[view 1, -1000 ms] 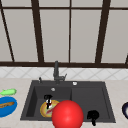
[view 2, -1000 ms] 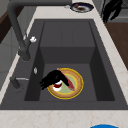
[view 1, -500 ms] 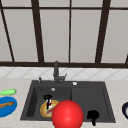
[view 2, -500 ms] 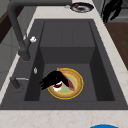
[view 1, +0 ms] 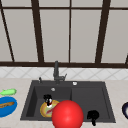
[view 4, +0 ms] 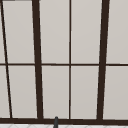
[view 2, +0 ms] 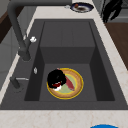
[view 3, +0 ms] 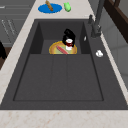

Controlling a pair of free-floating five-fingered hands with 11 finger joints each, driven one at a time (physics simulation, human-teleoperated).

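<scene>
front view has the left hand down in the sink, fingers curled around something small and white on the yellow plate.

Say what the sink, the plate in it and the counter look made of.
Sink: dark matte composite or stone, no shine. Plate: glazed ceramic perhaps, yellow rim, flat colours leave it open. Counter: pale mottled stone look, faint veining. Left hand is above the plate.
</scene>
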